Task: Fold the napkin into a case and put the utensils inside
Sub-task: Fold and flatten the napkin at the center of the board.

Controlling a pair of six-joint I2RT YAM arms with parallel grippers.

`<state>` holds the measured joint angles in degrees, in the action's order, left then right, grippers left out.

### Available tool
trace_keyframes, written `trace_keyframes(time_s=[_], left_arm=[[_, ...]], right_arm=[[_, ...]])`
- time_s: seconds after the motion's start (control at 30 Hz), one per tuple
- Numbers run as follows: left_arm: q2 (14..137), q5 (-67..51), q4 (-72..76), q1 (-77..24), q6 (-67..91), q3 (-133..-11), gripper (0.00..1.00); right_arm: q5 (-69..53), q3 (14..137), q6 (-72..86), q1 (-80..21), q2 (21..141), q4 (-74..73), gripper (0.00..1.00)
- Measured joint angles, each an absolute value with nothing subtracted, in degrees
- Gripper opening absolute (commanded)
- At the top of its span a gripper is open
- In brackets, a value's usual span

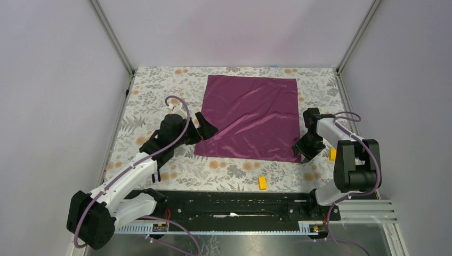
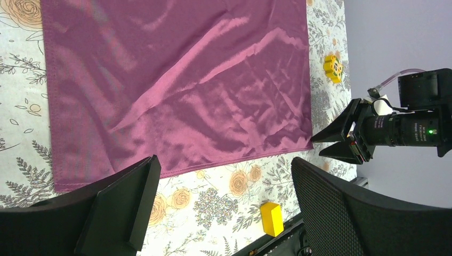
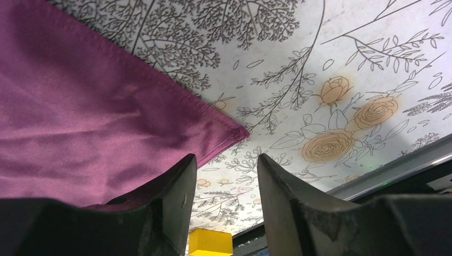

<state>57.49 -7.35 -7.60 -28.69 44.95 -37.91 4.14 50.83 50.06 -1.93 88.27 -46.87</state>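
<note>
With the left hand [image 2: 225, 162] wide, the half-narrowed right hand [image 3: 226, 160] may pinch cloth, since the napkin [image 3: 80, 117] has its near right corner inside the gap.

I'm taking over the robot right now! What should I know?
Left gripper: wide open, hovering at the napkin's near left edge, holding nothing.
Right gripper: jaws partly open at the napkin's near right corner, one finger over the cloth, nothing pinched.
Napkin: flat and unfolded on the table.
The utensils are partly in view beneath the left arm, left of the napkin.
Done: no fold yet.
Left: fold the napkin into a case, pick up the utensils and put them inside.
</note>
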Motion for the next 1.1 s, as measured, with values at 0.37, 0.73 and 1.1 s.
trace_keyframes(time_s=[0.37,0.73,1.1], left_arm=[[57.60,-7.35,-7.66,-28.32,44.62,-38.54,0.99],[57.63,-7.35,-7.66,-27.88,44.62,-38.54,0.99],[57.58,-7.38,-8.03,-27.46,44.62,-38.54,0.99]], right_arm=[[6.44,49.60,49.95,-0.60,90.45,-45.06,0.53],[6.09,49.39,49.91,-0.58,91.11,-43.42,0.48],[6.09,49.15,49.76,-0.58,87.96,-43.46,0.63]])
